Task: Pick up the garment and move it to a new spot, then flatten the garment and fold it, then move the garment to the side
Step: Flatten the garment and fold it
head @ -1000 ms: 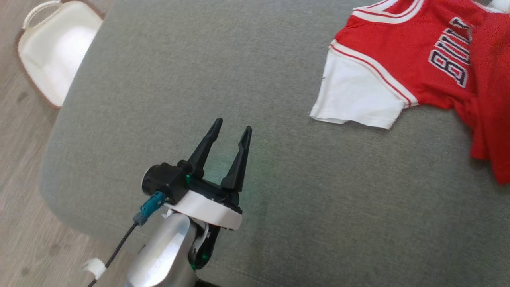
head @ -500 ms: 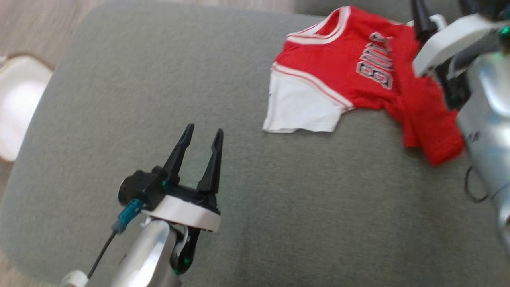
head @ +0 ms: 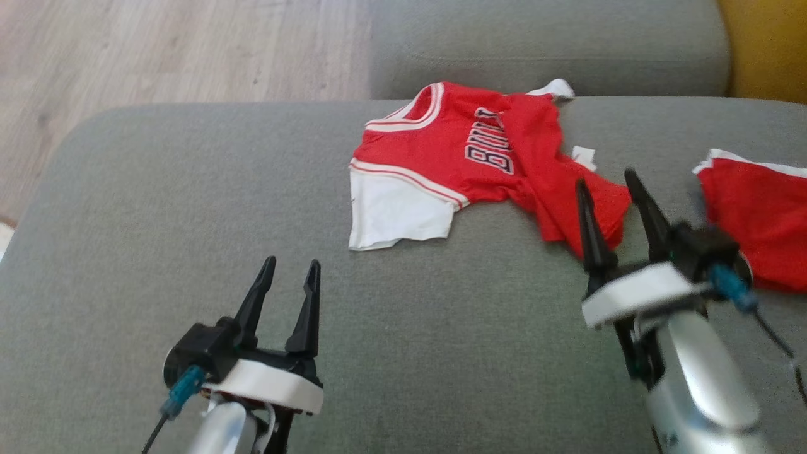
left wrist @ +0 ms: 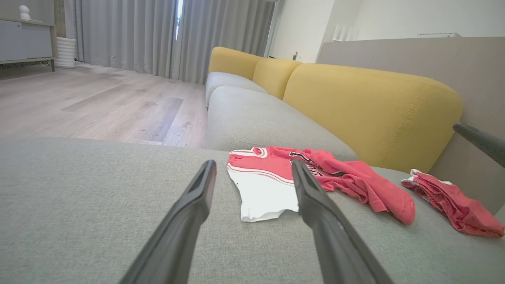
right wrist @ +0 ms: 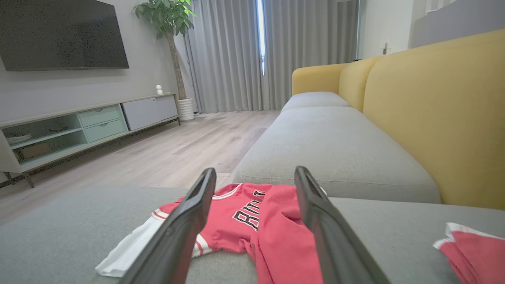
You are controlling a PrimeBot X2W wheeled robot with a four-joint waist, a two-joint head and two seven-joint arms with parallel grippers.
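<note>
Jersey (head: 441, 151) lies half-crumpled on the grey cushion (head: 189, 208), its white sleeve (head: 397, 214) spread flat and its red body bunched toward the right. Trouble looks likeliest at the grab. A pinch on the heaped red folds could catch one layer and drag the rest into a tighter twist, and a reach too far right could snag the second red garment (head: 756, 214) lying near. Left gripper (head: 291, 261) hovers low over bare cushion, fingers spread and empty, well short of the sleeve. Right gripper (head: 604, 178), jaws wide and empty, points at the bunched red end; whether its tips touch cloth cannot be told.
</note>
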